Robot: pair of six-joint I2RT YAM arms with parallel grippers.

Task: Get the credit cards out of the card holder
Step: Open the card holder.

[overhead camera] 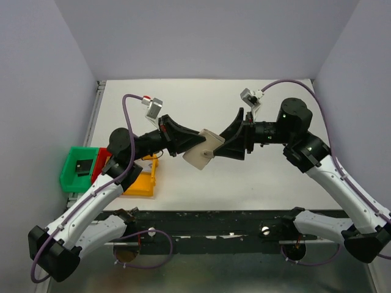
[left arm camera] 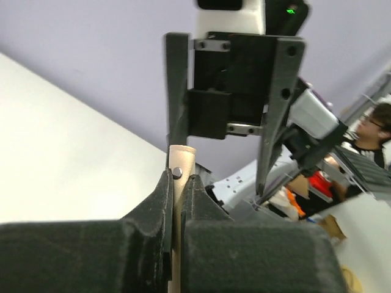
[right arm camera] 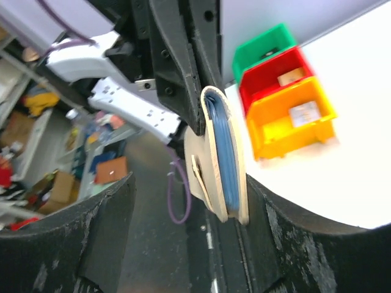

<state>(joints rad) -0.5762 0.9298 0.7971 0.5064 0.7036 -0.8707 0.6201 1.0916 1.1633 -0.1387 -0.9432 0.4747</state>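
The card holder [overhead camera: 206, 152] hangs in the air over the table's middle, folded shut, tan-edged with blue showing in its fold [right arm camera: 223, 152]. My left gripper [overhead camera: 195, 142] is shut on one edge of the card holder [left arm camera: 182, 155], its fingers [left arm camera: 156, 201] pressed flat on both sides. My right gripper [overhead camera: 218, 149] faces it from the right and stands open. The holder's free end sits between its wide jaws [right arm camera: 190, 183], close by the right finger [right arm camera: 278, 226] and far from the left one. A gold credit card [right arm camera: 290, 76] and a silvery card [right arm camera: 303, 114] lie in the bins.
Three plastic bins stand in a row at the table's left: green [overhead camera: 78, 166], red [overhead camera: 101, 160] and yellow [overhead camera: 142, 180]. A black flat piece [overhead camera: 81, 166] lies in the green one. White walls close the table on the left, back and right.
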